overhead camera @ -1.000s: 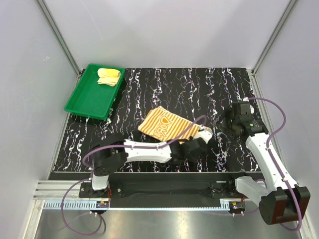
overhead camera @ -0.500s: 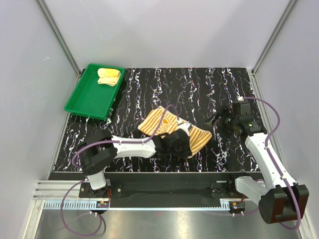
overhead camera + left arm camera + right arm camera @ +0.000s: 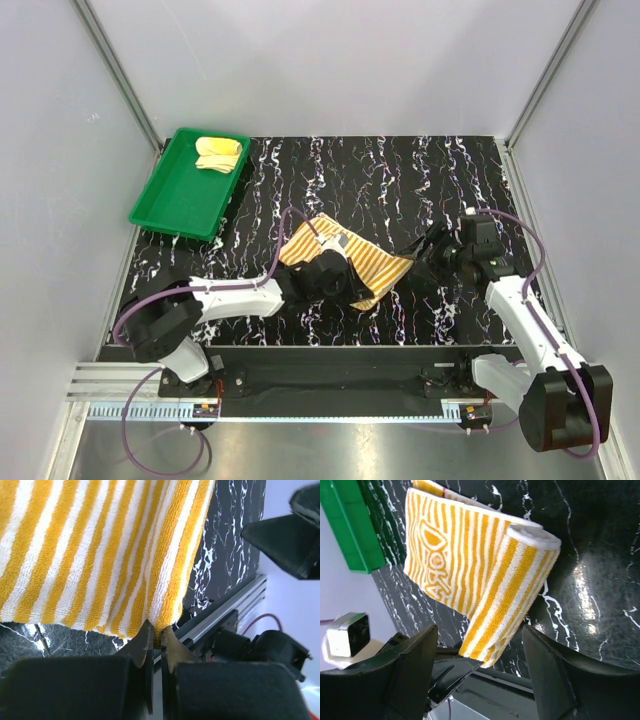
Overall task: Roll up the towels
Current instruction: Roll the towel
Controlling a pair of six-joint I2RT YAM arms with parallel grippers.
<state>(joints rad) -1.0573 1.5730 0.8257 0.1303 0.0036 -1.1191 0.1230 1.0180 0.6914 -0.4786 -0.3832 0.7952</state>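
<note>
Roughly halfway, judging by the layout. The pale yellow towel (image 3: 218,153) sits bundled, seemingly rolled, at the 12 o'clock end of the green tray (image 3: 176,200), which is at 10 o'clock on the bench (image 3: 400,170). That one looks finished.

The striped towel (image 3: 350,258) lies near bench centre, a bit toward 6 o'clock. It is not a roll yet. The right wrist view shows its 3 o'clock end turned over into a thick fold, the rest flat with the printed pattern up.

The left claw (image 3: 156,630) is clamped tight on the striped towel's edge, holding a pinch of cloth lifted off the bench. The right claw (image 3: 480,630) is spread wide and holds nothing. It hovers just off the towel's 3 o'clock end, apart from the cloth.

Left to do, probably: finish rolling the striped towel, then perhaps move it to the tray.

Edges: the bench's 6 o'clock lip and metal rail are close behind the left claw, so room is tight there. Open bench lies toward 12 and 1 o'clock. The tray is well apart at 10 o'clock.
</note>
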